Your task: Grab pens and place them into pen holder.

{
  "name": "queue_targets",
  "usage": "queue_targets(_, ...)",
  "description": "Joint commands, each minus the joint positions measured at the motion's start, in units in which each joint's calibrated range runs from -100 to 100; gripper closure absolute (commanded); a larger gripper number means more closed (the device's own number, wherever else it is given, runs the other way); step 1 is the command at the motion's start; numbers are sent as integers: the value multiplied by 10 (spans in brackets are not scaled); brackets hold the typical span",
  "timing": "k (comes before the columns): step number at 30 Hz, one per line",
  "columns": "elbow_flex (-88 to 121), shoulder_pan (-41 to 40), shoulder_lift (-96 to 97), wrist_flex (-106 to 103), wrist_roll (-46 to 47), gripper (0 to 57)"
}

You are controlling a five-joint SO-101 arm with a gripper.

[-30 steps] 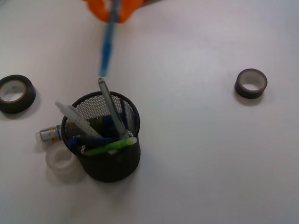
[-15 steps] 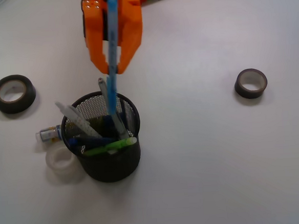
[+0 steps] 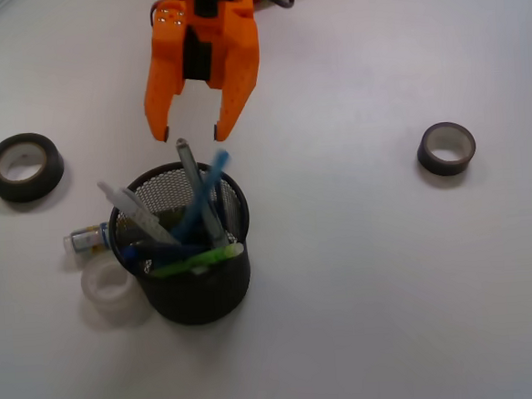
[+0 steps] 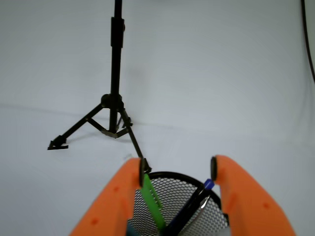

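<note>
The black mesh pen holder point(image 3: 200, 295) stands left of centre in the front view. Several pens lean inside it: white point(image 3: 137, 211), silver-grey point(image 3: 189, 173), light blue point(image 3: 211, 176), lime green point(image 3: 197, 261) and dark blue point(image 3: 158, 251). My orange gripper point(image 3: 189, 134) hangs open just behind and above the holder's rim, holding nothing. In the wrist view the gripper point(image 4: 177, 168) straddles the holder point(image 4: 173, 175), with the green pen point(image 4: 152, 204) and dark blue pen point(image 4: 193, 204) showing between the jaws.
Dark tape rolls lie at the far left point(image 3: 23, 166) and at the right point(image 3: 446, 148). A clear tape roll point(image 3: 107, 289) and a short stubby tube point(image 3: 87, 239) sit against the holder's left side. A black tripod point(image 4: 114, 101) stands beyond the holder.
The gripper came down toward the holder with the light blue pen, then opened. The pen dropped into the holder and now leans inside it.
</note>
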Motion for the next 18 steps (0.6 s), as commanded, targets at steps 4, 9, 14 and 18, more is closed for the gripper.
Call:
queue_targets(4,-56,-20,-141,101,146,436)
queue_targets(9,-18,-47,-330,335,282,571)
queue_targets(14,82,-53,-523,582,385,572)
queue_targets(18,210,-48,-672,726,438,571)
